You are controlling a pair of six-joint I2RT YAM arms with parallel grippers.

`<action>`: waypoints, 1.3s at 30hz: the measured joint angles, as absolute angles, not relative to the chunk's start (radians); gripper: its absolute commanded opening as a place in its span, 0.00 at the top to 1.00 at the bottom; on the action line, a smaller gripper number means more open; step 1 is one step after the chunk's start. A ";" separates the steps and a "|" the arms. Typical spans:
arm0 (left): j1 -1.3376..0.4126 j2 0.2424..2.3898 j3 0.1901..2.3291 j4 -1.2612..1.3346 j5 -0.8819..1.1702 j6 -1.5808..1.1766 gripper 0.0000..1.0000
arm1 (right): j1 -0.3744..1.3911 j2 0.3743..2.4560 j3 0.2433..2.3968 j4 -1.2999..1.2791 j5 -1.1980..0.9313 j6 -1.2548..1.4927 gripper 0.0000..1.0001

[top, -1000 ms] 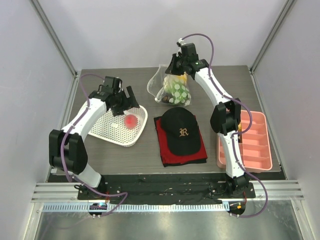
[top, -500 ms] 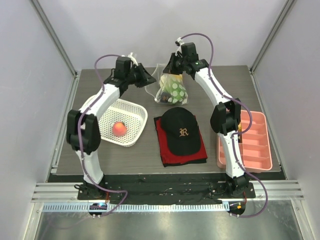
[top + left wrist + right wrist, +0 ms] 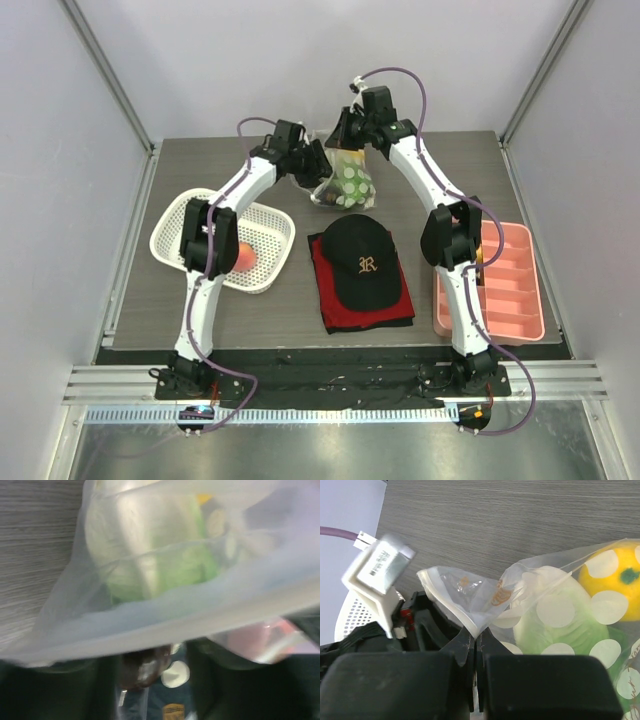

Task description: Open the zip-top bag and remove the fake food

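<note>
The zip-top bag (image 3: 346, 181) hangs at the back of the table. My right gripper (image 3: 346, 135) is shut on its top edge; in the right wrist view the jaws (image 3: 476, 635) pinch the plastic. Inside the bag lie the leafy green vegetable (image 3: 560, 622), the yellow-orange citrus (image 3: 615, 572) and the dark brown ball (image 3: 145, 667). My left gripper (image 3: 312, 165) is open at the bag's left side, pressed against the plastic; its jaws (image 3: 152, 680) stand on either side of the brown ball. The vegetable (image 3: 155, 555) shows in the upper middle of the left wrist view. The red-pink peach (image 3: 243, 256) lies in the white mesh basket (image 3: 190, 215).
A black cap (image 3: 363, 262) on a red and black cloth lies in front of the bag. A pink compartment tray (image 3: 512, 285) stands at the right edge. The table's back wall is just behind the bag.
My left arm has swung from over the basket, where the peach now lies, right to the bag's left side. My right gripper has kept hold of the bag's top edge.
</note>
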State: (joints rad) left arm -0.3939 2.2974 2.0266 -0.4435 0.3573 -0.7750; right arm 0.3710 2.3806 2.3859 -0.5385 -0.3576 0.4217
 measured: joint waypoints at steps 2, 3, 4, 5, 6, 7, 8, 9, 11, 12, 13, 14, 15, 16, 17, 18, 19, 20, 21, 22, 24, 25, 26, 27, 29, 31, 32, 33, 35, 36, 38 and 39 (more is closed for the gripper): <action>-0.399 2.312 2.046 -0.496 0.355 -0.743 0.31 | 0.371 2.381 2.386 -0.538 -0.359 0.422 0.98; -0.400 2.312 2.046 -0.518 0.355 -0.730 0.30 | 0.371 2.381 2.386 -0.538 -0.360 0.422 0.99; -0.400 2.312 2.043 -0.528 0.355 -0.721 0.28 | 0.371 2.381 2.386 -0.538 -0.362 0.422 0.99; -0.400 2.305 2.029 -0.527 0.355 -0.712 0.27 | 0.371 2.381 2.386 -0.538 -0.363 0.424 0.99; -0.400 2.298 2.012 -0.530 0.356 -0.701 0.27 | 0.371 2.381 2.386 -0.538 -0.365 0.424 0.99; -0.400 2.292 1.997 -0.531 0.356 -0.692 0.27 | 0.371 2.381 2.386 -0.540 -0.367 0.425 0.99; -0.400 2.288 1.987 -0.532 0.359 -0.682 0.27 | 0.371 2.381 2.386 -0.541 -0.370 0.425 0.99; -0.400 2.287 1.983 -0.534 0.360 -0.672 0.27 | 0.371 2.381 2.386 -0.544 -0.371 0.426 0.99; -0.400 2.287 1.983 -0.540 0.362 -0.650 0.27 | 0.374 2.381 2.386 -0.546 -0.373 0.429 0.99; -0.401 2.286 1.983 -0.545 0.364 -0.640 0.27 | 0.376 2.381 2.386 -0.547 -0.375 0.434 0.98; -0.402 2.287 1.983 -0.547 0.367 -0.632 0.27 | 0.377 2.381 2.386 -0.546 -0.377 0.439 0.99; -0.403 2.287 1.983 -0.550 0.368 -0.623 0.28 | 0.378 2.381 2.386 -0.546 -0.381 0.447 0.98; -0.405 2.287 1.983 -0.551 0.368 -0.617 0.28 | 0.378 2.381 2.386 -0.546 -0.382 0.452 0.99; -0.406 2.287 1.983 -0.552 0.368 -0.614 0.28 | 0.377 2.381 2.386 -0.546 -0.384 0.459 0.99; -0.407 2.288 1.983 -0.552 0.368 -0.610 0.28 | 0.377 2.381 2.386 -0.546 -0.385 0.468 0.99; -0.409 2.289 1.983 -0.553 0.367 -0.605 0.28 | 0.377 2.381 2.386 -0.546 -0.386 0.473 0.99; -0.410 2.291 1.983 -0.553 0.366 -0.599 0.29 | 0.377 2.381 2.386 -0.546 -0.388 0.478 0.98; -0.411 2.294 1.983 -0.553 0.366 -0.595 0.29 | 0.377 2.381 2.386 -0.546 -0.388 0.481 0.99; -0.413 2.297 1.983 -0.554 0.363 -0.590 0.29 | 0.377 2.381 2.386 -0.547 -0.388 0.484 0.99; -0.414 2.302 1.985 -0.558 0.359 -0.585 0.30 | 0.378 2.381 2.386 -0.548 -0.388 0.485 0.99; -0.415 2.316 1.997 -0.564 0.352 -0.573 0.37 | 0.378 2.381 2.386 -0.548 -0.388 0.490 0.99; -0.416 2.324 2.003 -0.566 0.350 -0.570 0.39 | 0.378 2.381 2.386 -0.548 -0.388 0.492 0.98; -0.417 2.332 2.009 -0.569 0.348 -0.564 0.46 | 0.378 2.381 2.386 -0.547 -0.388 0.493 0.99; -0.418 2.340 2.013 -0.570 0.348 -0.561 0.52 | 0.378 2.381 2.386 -0.548 -0.388 0.495 0.99; -0.419 2.349 2.014 -0.572 0.348 -0.556 0.68 | 0.378 2.381 2.386 -0.549 -0.387 0.496 0.99; -0.419 2.352 2.027 -0.585 0.356 -0.546 0.85 | 0.377 2.381 2.386 -0.548 -0.385 0.495 0.98; -0.417 2.352 2.046 -0.596 0.365 -0.541 0.95 | 0.377 2.381 2.384 -0.544 -0.382 0.493 0.98; -0.417 2.352 2.062 -0.603 0.361 -0.542 0.96 | 0.376 2.381 2.383 -0.538 -0.377 0.492 0.99; -0.417 2.352 2.085 -0.614 0.359 -0.533 1.00 | 0.373 2.381 2.376 -0.518 -0.371 0.485 0.99; -0.416 2.352 2.090 -0.625 0.360 -0.533 1.00 | 0.370 2.381 2.372 -0.509 -0.368 0.481 0.99; -0.414 2.352 2.093 -0.640 0.360 -0.535 0.99 | 0.365 2.381 2.364 -0.500 -0.365 0.476 0.99; -0.411 2.352 2.096 -0.649 0.361 -0.538 0.97 | 0.364 2.381 2.361 -0.496 -0.364 0.474 0.99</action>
State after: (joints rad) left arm -0.4110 2.3516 2.0960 -0.6487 0.3611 -0.5377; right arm 0.3637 2.3810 2.3611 -0.4961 -0.3645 0.4740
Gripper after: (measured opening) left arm 0.003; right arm 0.029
